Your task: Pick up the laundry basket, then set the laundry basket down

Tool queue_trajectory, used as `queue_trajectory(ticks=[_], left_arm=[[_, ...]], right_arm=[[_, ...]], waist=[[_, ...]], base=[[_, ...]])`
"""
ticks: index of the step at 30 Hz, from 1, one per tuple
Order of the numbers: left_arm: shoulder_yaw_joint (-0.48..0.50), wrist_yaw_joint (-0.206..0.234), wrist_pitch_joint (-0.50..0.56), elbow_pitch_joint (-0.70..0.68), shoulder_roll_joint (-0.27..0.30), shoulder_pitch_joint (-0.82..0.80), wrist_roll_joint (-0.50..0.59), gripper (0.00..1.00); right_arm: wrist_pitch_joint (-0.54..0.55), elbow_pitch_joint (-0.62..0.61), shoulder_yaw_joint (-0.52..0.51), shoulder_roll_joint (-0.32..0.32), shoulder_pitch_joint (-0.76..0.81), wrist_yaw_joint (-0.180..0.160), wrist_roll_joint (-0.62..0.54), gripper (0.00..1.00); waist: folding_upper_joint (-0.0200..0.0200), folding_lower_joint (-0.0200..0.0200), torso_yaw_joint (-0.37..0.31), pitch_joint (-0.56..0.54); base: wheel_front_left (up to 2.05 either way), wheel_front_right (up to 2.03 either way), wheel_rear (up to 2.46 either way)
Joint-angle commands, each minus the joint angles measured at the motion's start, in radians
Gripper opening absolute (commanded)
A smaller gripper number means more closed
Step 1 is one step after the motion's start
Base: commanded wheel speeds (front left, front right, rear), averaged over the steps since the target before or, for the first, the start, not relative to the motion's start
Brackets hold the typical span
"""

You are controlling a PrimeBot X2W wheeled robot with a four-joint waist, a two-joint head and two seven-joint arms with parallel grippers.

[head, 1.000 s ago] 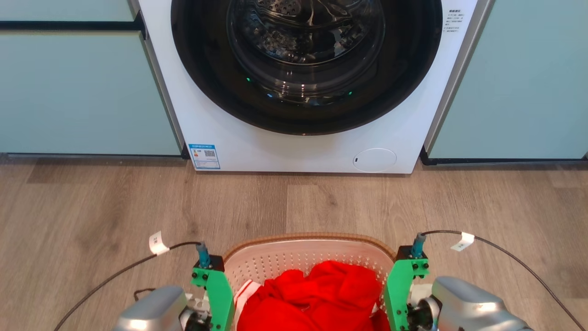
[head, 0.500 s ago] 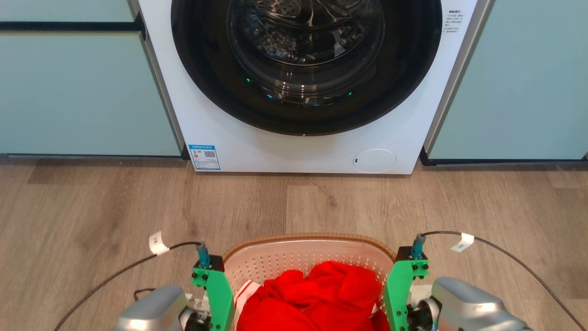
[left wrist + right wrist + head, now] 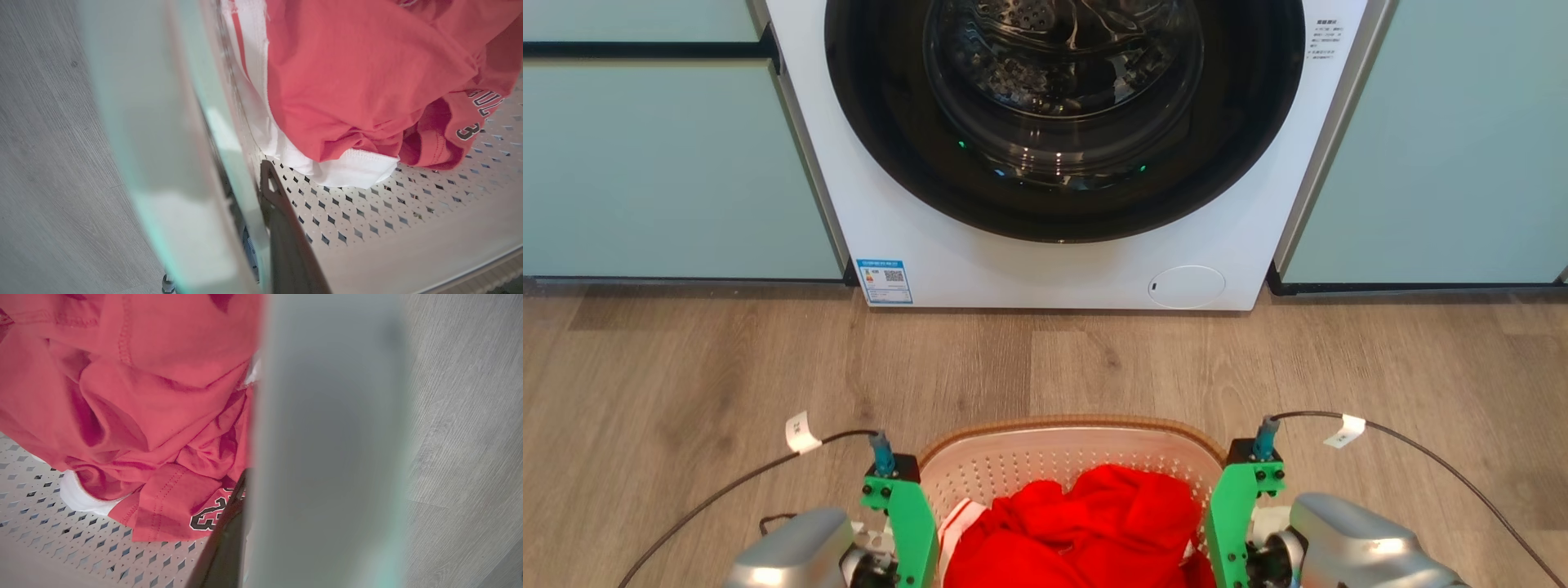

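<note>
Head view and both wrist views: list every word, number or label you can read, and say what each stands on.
"3", and "UL" with neighbouring letters folded away: red garment, left wrist view.
"23", second digit partly hidden: same garment, right wrist view.
Blue sticker on the washing machine: too small to read.
Small print at the machine's upper right: too small.
White cable tags: marks too small.

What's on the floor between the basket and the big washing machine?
Nothing. In the head view, just bare wooden floor lies between the laundry basket and the washing machine.
</note>
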Motion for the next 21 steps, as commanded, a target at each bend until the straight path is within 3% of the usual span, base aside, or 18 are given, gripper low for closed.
queue_trajectory(ticks=[1, 21], left_arm=[[0.006, -0.017, 0.004, -0.029, -0.007, -0.047, 0.003, 0.00], [0.006, -0.017, 0.008, -0.026, -0.010, -0.047, 0.002, 0.00]], right_arm=[[-0.026, -0.033, 0.005, 0.022, -0.067, 0.015, 0.005, 0.00], [-0.026, -0.029, 0.018, 0.022, -0.067, 0.015, 0.020, 0.00]], waist=[[0.0000, 0.0000, 0.001, 0.000], [0.0000, 0.0000, 0.003, 0.000]], base=[[0.00, 0.00, 0.00], [0.00, 0.00, 0.00]])
